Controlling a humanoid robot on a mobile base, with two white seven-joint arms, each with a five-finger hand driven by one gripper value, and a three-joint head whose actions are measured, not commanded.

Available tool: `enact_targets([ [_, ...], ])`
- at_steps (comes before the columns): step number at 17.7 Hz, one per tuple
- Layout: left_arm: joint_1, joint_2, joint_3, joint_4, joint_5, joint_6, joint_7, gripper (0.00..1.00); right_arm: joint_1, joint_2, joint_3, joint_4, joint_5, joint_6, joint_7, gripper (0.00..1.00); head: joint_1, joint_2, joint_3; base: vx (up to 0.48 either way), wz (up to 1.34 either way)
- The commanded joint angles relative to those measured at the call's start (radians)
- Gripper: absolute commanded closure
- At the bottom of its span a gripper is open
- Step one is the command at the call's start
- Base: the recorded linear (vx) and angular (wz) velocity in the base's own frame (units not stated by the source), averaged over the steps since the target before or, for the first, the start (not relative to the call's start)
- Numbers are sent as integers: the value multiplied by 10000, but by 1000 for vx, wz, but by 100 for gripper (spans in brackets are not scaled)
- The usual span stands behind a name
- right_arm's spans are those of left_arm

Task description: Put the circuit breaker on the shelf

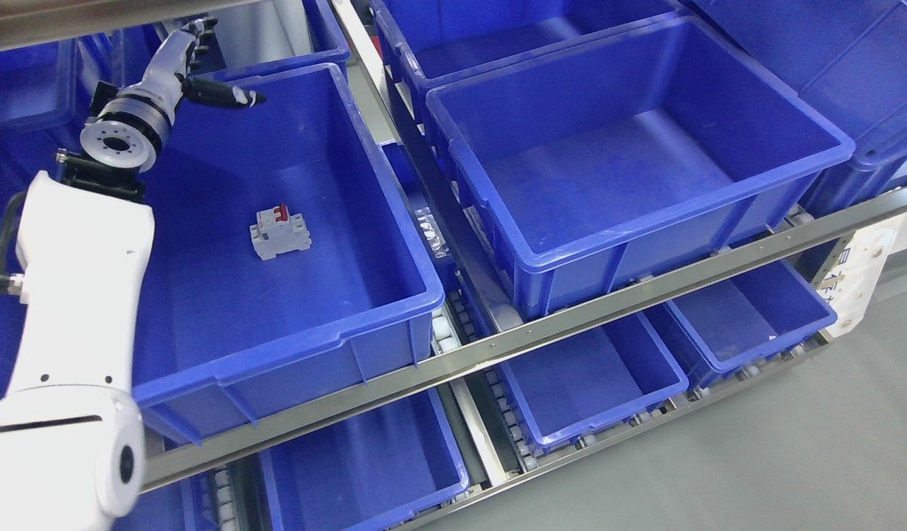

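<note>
looking down from the head camera, i see my left arm (77,295) rising from the lower left corner, white and thick, along the left side of the near blue bin (365,243). its wrist ring sits above the bin's left wall, and the left hand (184,70) reaches past it toward the bin's far left corner. one dark finger (221,94) sticks out to the right over the bin's back edge; the other fingers are half hidden under the metal rail at the top of the picture, so i cannot tell whether the hand is spread or curled. it holds nothing that i can see.

the circuit breaker (279,233) lies on the floor of that same bin, a little left of the middle, grey-white with a red switch on its top end. it is well apart from the hand and touches none of the bin's walls.

to the right, across a metal divider with rollers, a second blue bin (815,133) sits on the same shelf level. a metal shelf rail (645,295) runs diagonally in front of both bins. below the rail i see lower bins (675,376), and at far right the grey floor (829,442).
</note>
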Motion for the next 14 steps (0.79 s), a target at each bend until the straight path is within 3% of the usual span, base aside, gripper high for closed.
enact_targets([
  [1, 1050, -1676, 4892, -3287, 1401, -1241, 951, 0, 19, -174, 0, 1, 0, -5, -7, 0, 0, 0, 0, -41, 65],
  [3, 1800, -1676, 4588, -4438, 1556, -1319, 1704, 0, 19, -174, 0, 1, 0, -5, -7, 0, 0, 0, 0, -64, 54],
  [8, 4896, -1676, 2550, -7689, 2274, -1304, 1784, 0, 4, -174, 0, 1, 0, -5, -7, 0, 0, 0, 0, -169, -52],
  [10, 5696, -1676, 2103, -8321, 2385, -1350, 1753, 0, 4, -174, 0, 1, 0, -5, -7, 0, 0, 0, 0, -272, -185],
  [14, 5792, -1676, 2192, -8447, 2400, -1366, 1738, 0, 4, -174, 0, 1, 0, -5, -7, 0, 0, 0, 0, -298, -212],
])
